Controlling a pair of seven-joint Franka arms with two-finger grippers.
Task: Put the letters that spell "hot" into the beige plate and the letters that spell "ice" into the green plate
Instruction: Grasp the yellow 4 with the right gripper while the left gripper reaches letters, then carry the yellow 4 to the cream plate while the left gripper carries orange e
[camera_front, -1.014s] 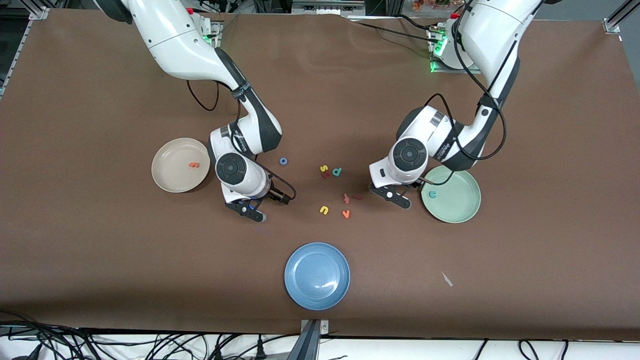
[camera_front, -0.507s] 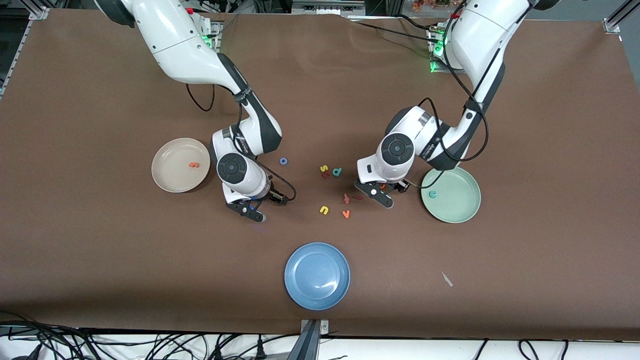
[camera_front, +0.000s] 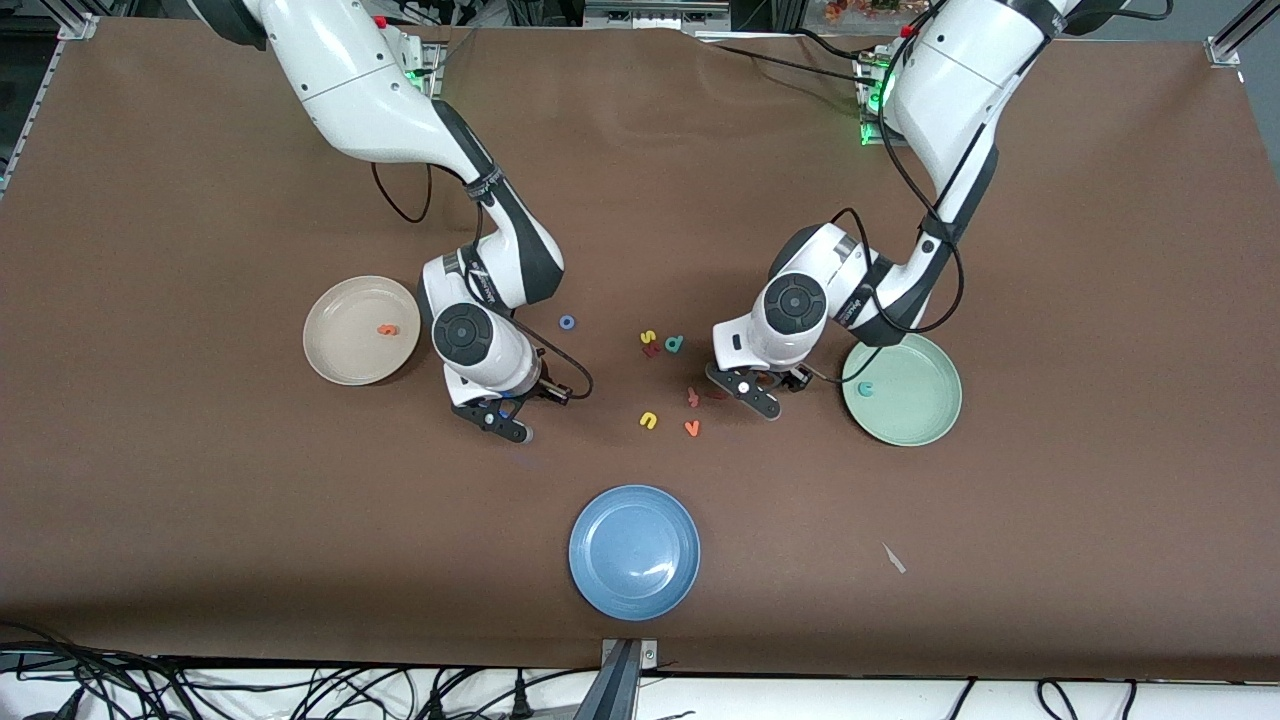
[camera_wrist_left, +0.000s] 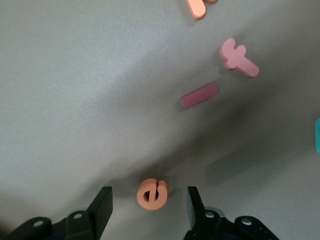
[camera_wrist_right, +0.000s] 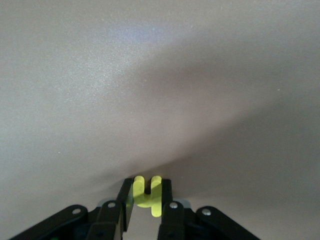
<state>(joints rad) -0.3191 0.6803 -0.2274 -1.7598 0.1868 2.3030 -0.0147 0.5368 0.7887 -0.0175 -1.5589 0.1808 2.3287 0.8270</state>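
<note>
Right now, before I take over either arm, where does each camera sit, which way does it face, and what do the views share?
Front view: high across the table, facing both arms' bases; shows the beige plate, green plate and blue plate.
Left wrist view: on the left arm's wrist, looking down past the open left claw at the orange "e" between its fingers.
Right wrist view: on the right arm's wrist, looking down at the right claw shut on the yellow "h".
Shared: front and left wrist views both show the dark red "i".
</note>
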